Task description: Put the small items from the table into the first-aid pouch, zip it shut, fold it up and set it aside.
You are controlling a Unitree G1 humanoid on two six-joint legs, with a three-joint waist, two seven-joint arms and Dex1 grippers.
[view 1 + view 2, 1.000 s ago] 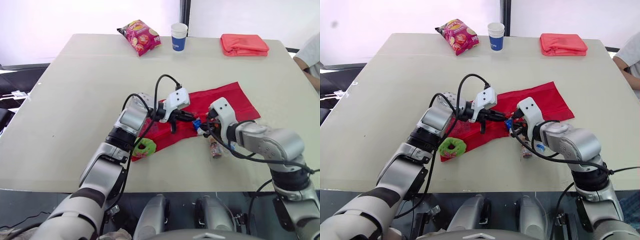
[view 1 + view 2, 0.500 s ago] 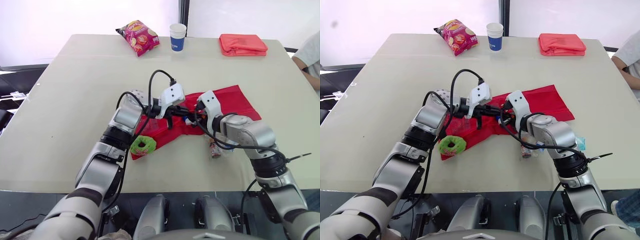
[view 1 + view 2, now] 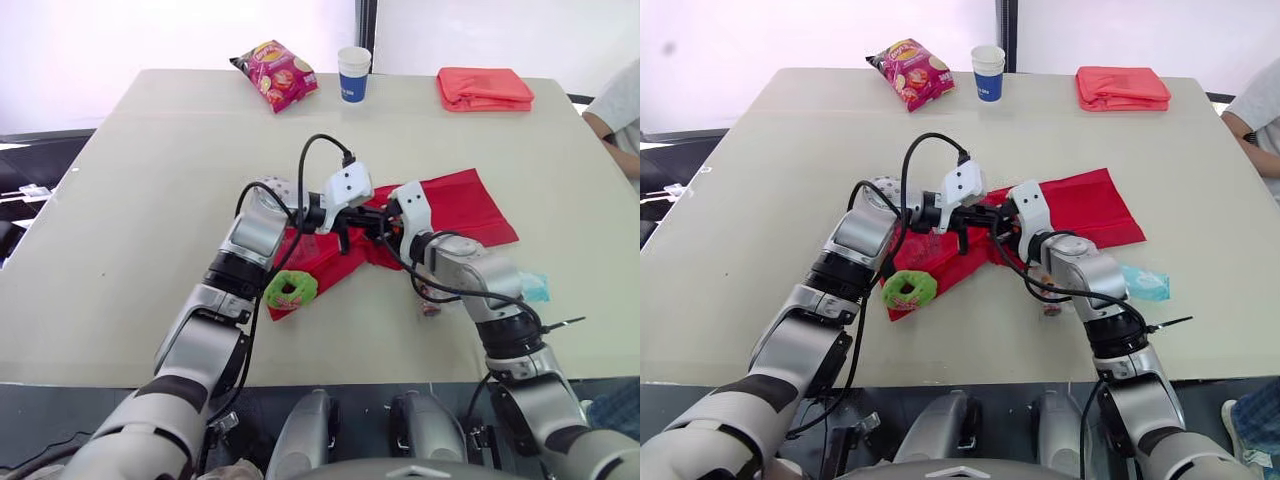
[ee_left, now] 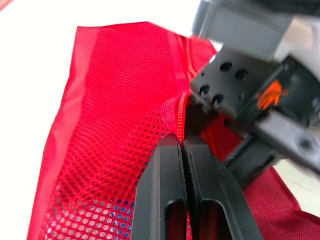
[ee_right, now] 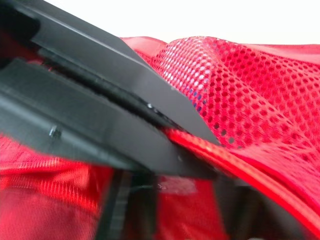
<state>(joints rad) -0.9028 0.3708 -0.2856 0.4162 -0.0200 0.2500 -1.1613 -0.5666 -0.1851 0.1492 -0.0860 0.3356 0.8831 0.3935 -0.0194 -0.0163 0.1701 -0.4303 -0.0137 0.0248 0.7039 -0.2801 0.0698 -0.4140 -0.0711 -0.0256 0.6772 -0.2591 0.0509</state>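
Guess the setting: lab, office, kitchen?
Probably an office or meeting room: large plain table, chip bag and paper cup at its far edge, a person's arm at the right side.

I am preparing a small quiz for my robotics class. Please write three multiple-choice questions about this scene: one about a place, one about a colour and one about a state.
1. Where does the green ring lie?
A) on the floor
B) at the near end of the red pouch
C) on a chair

2. Which colours does the paper cup have?
A) white and blue
B) all green
C) all black

3. In what state is the left gripper?
A) open, holding nothing
B) shut on a pen
C) shut on the red pouch's mesh edge

Answers:
1 B: the ring sits by the pouch's near corner, beside the left arm.
2 A: the cup is white at the top and blue below.
3 C: the left wrist view shows its two fingers pressed together on the red mesh by the zipper.
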